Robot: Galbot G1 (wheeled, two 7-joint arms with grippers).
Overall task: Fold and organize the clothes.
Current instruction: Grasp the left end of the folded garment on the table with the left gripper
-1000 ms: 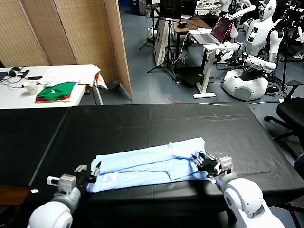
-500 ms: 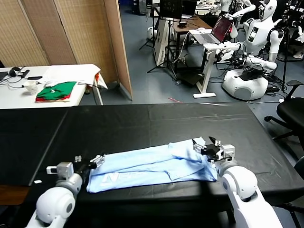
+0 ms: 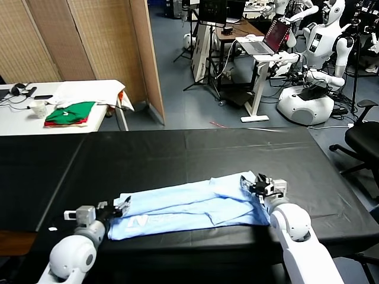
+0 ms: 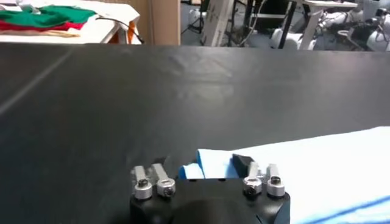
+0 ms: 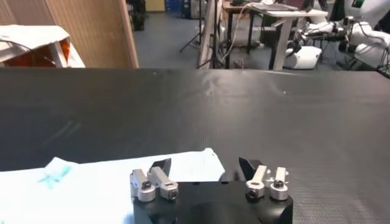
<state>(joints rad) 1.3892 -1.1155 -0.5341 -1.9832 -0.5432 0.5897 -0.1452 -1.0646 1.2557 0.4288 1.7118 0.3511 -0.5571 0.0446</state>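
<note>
Your black desk (image 3: 177, 154) carries the light-blue T-shirt (image 3: 189, 204), folded into a long band along the near edge. Both ends sit close to that edge, so a careless pull could drag the thin fabric off or undo the fold. The left gripper (image 3: 121, 206) is open at the shirt's left end and the right gripper (image 3: 259, 184) open at its right end (neither has cloth yet). Far left, folded green and red garments (image 3: 70, 113) on the white table (image 3: 89, 92) block nothing.
</note>
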